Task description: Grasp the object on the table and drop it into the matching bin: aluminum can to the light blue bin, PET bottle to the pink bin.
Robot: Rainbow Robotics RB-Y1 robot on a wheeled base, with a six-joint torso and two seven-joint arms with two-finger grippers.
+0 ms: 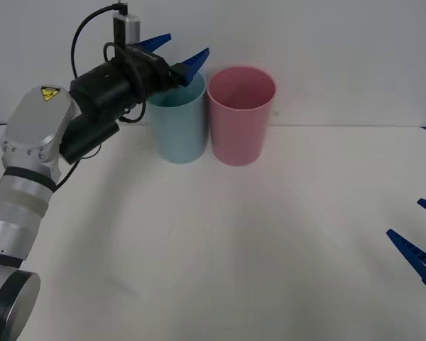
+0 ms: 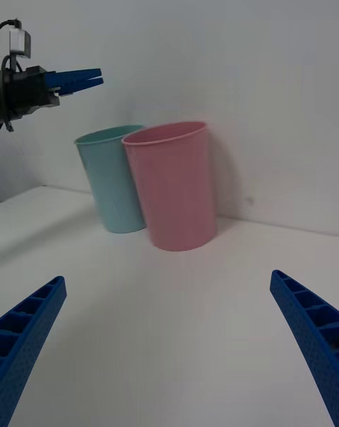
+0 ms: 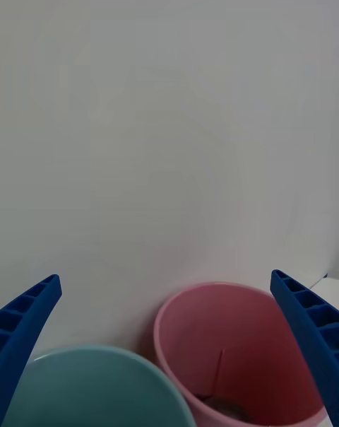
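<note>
My left gripper hangs open and empty just above the rim of the light blue bin, on the side toward the pink bin. The two bins stand touching, side by side, at the back of the white table. In the left wrist view the fingers frame the light blue bin and the pink bin from above. A dim shape lies at the pink bin's bottom; I cannot tell what it is. The PET bottle is out of view. My right gripper hangs open well above the table's right edge.
A plain white wall rises right behind the bins. In the right wrist view the pink bin and the light blue bin stand ahead of my right gripper, with the left gripper above them.
</note>
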